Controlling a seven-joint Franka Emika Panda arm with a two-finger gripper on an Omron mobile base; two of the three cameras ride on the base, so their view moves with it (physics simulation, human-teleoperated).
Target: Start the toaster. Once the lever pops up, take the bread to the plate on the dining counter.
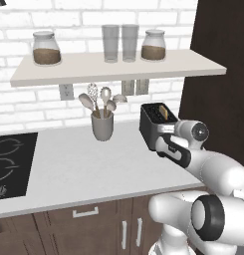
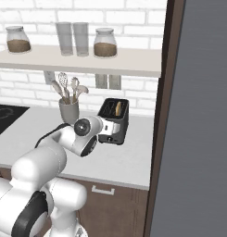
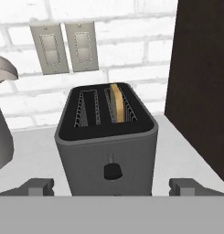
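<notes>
We're at toaster (image 3: pixel 106 151) front, fingers (image 3: pixel 40 186) spread wide; bread (image 3: pixel 116 102) in slot. Next: press lever (image 3: pixel 113 171) down.

Two cameras stand behind the arm, looking forward and down over the white worktop (image 1: pixel 83 164) toward the brick wall. The left one takes in the hob (image 1: pixel 9 164) at the worktop's left edge; the right one sits nearer the dark cabinet side. Both share the toaster (image 1: pixel 156 122) and utensil cup (image 1: pixel 102 125). The hand camera faces the toaster's front, close up, from slightly above it.
</notes>
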